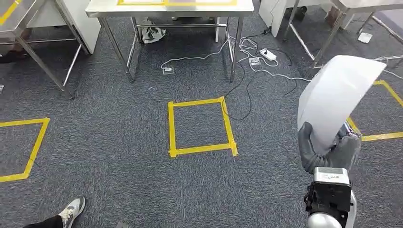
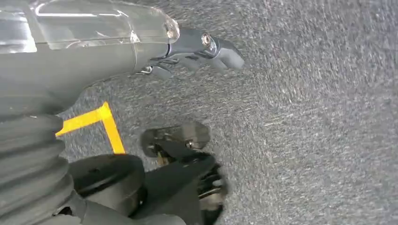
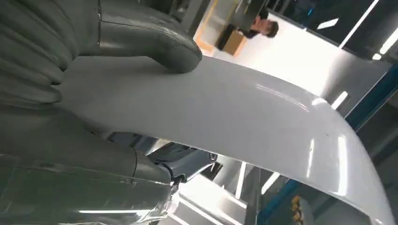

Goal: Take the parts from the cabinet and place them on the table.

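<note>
Head view first: right hand (image 1: 327, 151) is raised at the right of the frame, fingers wrapped around the lower edge of a white curved panel (image 1: 335, 97), which stands up above the hand and leans toward the right. Below lies grey carpet (image 1: 119, 142) marked with a yellow tape square (image 1: 172, 128) at centre and further tape outlines at both sides. A steel-legged table (image 1: 171, 8) stands at the top edge, its top also bearing yellow tape, well apart from the held panel. White cables and a power strip (image 1: 267, 54) lie on the carpet beside the table legs. A person's shoe (image 1: 72, 209) shows at the lower left corner.

Left wrist view: left hand (image 2: 197, 51) hangs over the carpet with dark fingers extended and apart, holding nothing. A corner of yellow tape (image 2: 101, 119) lies beneath it (this detail is hidden from the head camera).

Right wrist view: the thick grey thumb (image 3: 164, 44) presses on the panel's glossy white face (image 3: 225, 117), with the other fingers under it. The surface is smooth, gently bowed and catches ceiling-light reflections. A person (image 3: 263, 27) stands in the blurred background.
</note>
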